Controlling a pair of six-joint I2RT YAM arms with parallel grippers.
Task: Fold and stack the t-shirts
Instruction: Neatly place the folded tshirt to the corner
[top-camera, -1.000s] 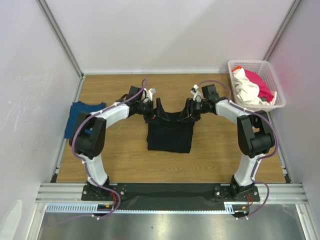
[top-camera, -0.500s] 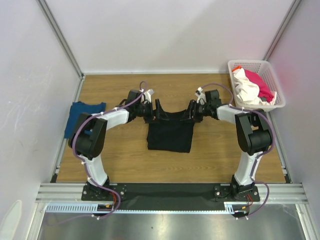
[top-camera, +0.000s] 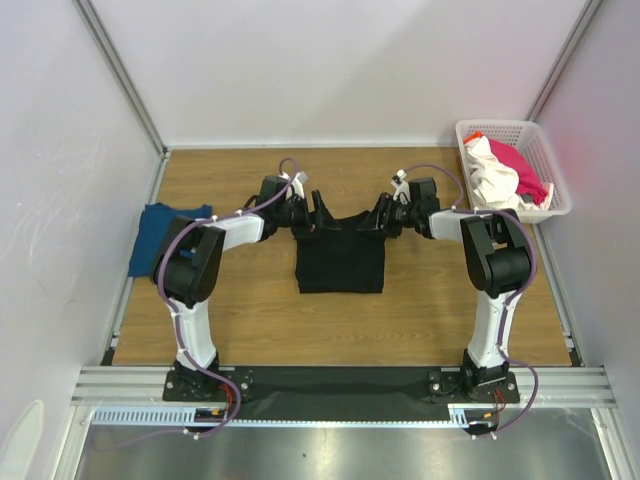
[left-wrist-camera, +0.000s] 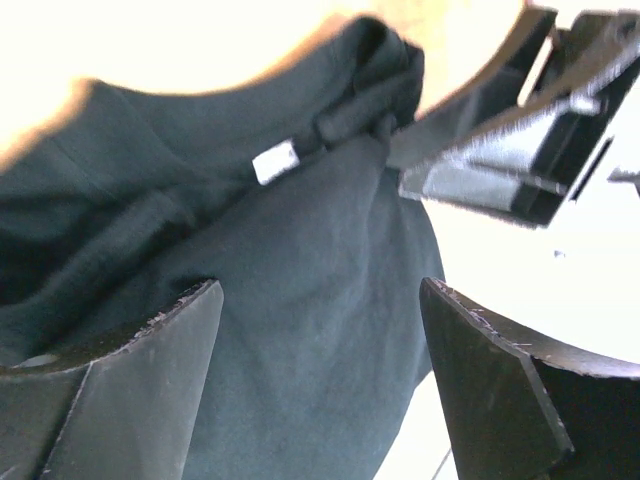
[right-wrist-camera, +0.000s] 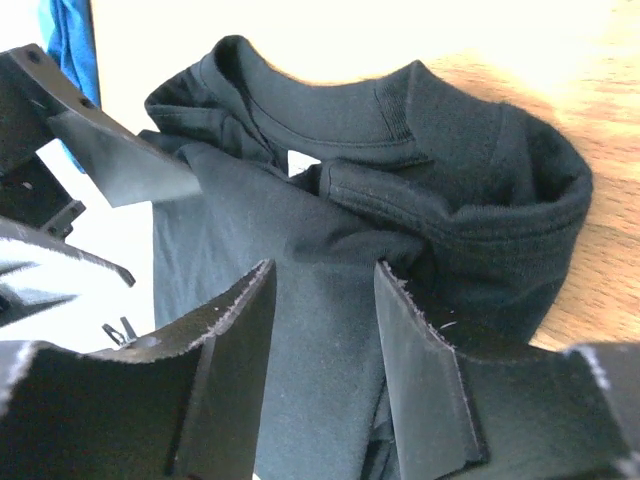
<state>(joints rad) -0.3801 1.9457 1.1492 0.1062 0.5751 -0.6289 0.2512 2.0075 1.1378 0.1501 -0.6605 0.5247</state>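
A black t-shirt (top-camera: 340, 265) lies folded at the middle of the table, its collar end bunched at the far side. My left gripper (top-camera: 320, 214) stands open at the collar's left corner, its fingers wide apart over the black cloth (left-wrist-camera: 300, 330), near a white tag (left-wrist-camera: 275, 162). At the right corner my right gripper (top-camera: 377, 214) is open too, jaws a narrow gap apart above the cloth (right-wrist-camera: 330, 350) below the collar (right-wrist-camera: 400, 110). A dark blue t-shirt (top-camera: 165, 235) lies at the table's left edge. White (top-camera: 490, 180) and pink-red (top-camera: 520, 160) t-shirts fill the basket.
The white lattice basket (top-camera: 545, 150) stands at the far right corner. White walls with metal posts close in the table on three sides. Both arm bases sit on the rail at the near edge.
Both grippers have moved a little toward the far side, and the raised collar edge between them has come down. The right jaws have widened.
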